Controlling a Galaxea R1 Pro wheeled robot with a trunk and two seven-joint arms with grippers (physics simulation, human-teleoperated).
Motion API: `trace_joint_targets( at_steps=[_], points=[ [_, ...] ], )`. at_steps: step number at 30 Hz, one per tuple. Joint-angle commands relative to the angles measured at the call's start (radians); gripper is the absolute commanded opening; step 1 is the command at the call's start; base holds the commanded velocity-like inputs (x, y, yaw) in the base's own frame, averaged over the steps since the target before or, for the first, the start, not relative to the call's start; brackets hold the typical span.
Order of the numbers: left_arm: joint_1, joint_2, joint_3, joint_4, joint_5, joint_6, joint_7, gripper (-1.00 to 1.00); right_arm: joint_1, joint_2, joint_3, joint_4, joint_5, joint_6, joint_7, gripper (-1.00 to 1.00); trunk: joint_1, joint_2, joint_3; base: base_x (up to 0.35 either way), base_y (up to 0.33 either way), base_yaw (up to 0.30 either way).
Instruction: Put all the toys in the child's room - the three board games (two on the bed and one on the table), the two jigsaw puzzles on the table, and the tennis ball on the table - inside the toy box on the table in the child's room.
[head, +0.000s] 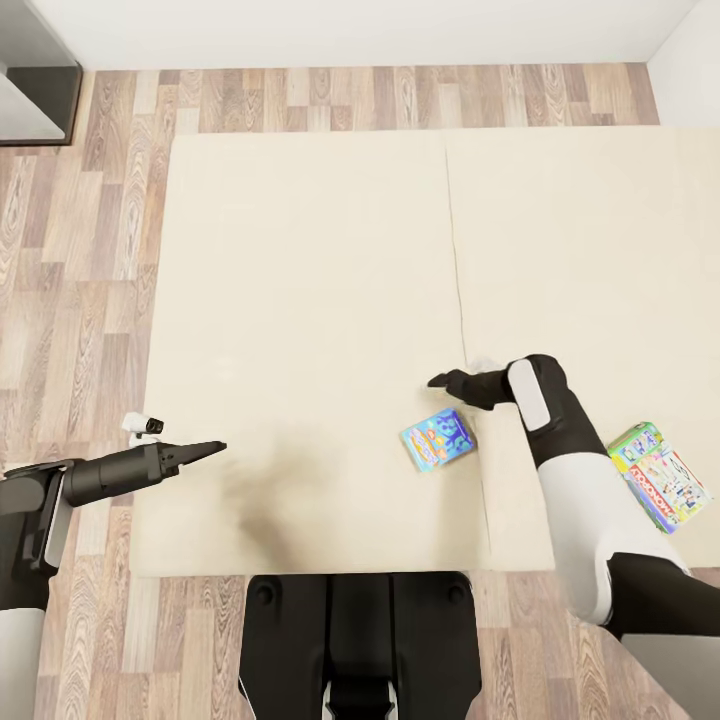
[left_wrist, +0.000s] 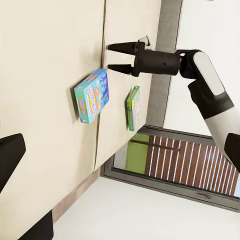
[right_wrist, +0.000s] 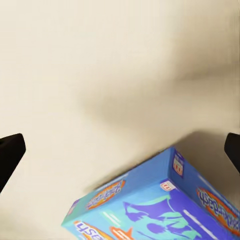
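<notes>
While your left gripper (head: 215, 449) hangs aside with jaws apart, your right gripper (head: 437, 381), jaws apart, hovers above the flat blue cardboard game box (head: 438, 438) on the plain beige mattress (head: 300, 300), ready to descend, the green-edged box (head: 660, 476) lying beyond.

The bed (head: 300, 300) has a plain beige mattress in two sections with a seam between them. A blue game (head: 438, 439) lies flat beside the seam near the front edge; a green-edged game (head: 660, 477) lies on the right section
</notes>
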Motion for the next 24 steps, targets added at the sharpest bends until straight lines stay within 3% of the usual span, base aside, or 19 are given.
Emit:
trace_joint_targets(
  at_steps=[1,4,14,24],
  points=[
    [0.000,0.000,0.000,0.000,-0.001,0.010,-0.004,1.00,0.000,-0.013,0.000,-0.004,-0.010,0.004,-0.005,1.00,0.001,-0.002,-0.001,0.000,0.000,0.000],
    [0.000,0.000,0.000,0.000,-0.001,0.010,-0.004,1.00,0.001,-0.049,0.002,-0.007,-0.013,0.004,0.009,1.00,0.001,-0.002,-0.001,0.000,0.000,0.000],
    [0.000,0.000,0.000,0.000,-0.001,0.011,-0.004,1.00,0.047,-0.116,0.005,-0.010,-0.012,0.004,0.119,1.00,0.001,-0.002,-0.001,0.000,0.000,0.000],
    [0.000,0.000,0.000,0.000,-0.001,0.011,-0.004,1.00,0.109,-0.131,0.011,-0.038,-0.012,0.004,0.152,1.00,0.001,-0.002,-0.001,0.000,0.000,0.000]
  ],
)
